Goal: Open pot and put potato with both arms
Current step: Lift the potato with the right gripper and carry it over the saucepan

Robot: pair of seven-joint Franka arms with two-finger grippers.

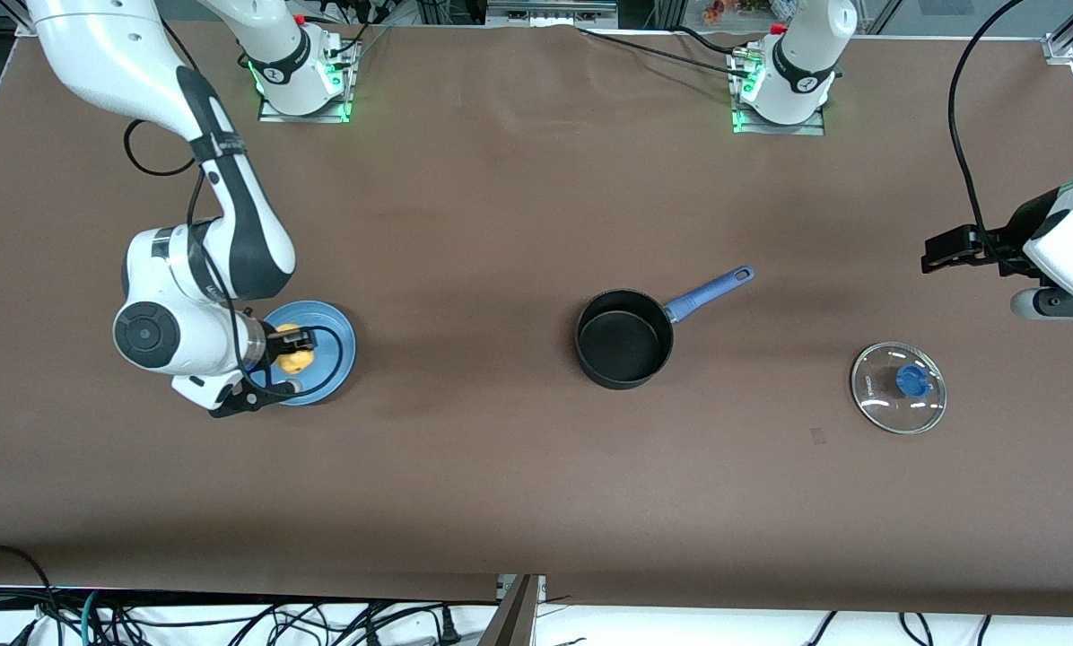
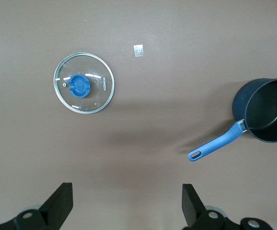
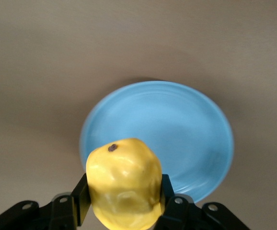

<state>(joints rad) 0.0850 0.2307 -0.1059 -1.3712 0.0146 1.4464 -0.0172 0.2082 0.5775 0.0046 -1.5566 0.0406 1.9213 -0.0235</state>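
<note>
At the right arm's end of the table, the right gripper (image 1: 292,352) hangs over the blue plate (image 1: 332,330), its jaws pinching the potato (image 1: 293,361) from both sides. In the right wrist view the potato (image 3: 124,183) sits between the two black fingers (image 3: 81,194), a small dark spot on its yellow skin, and the blue plate (image 3: 177,124) lies beneath it with a bare, glossy inside. It appears to be lifted clear of the plate, though the front view is too crowded by the wrist to be sure.

Near the middle of the table stands the saucepan (image 1: 624,337), uncovered, its black inside showing nothing in it. Its long blue handle (image 1: 709,291) points toward the left arm's end and away from the front camera, the hole at its tip plain in the left wrist view (image 2: 196,155).

The glass lid (image 1: 898,388) lies flat on the brown table (image 1: 501,197), well apart from the saucepan, nearer the front camera and toward the left arm's end, blue knob (image 1: 911,381) up.

The left gripper (image 2: 126,203) waits in the air at that end of the table, jaws spread wide and holding nothing; the lid (image 2: 84,83) and saucepan (image 2: 268,110) show below it.
</note>
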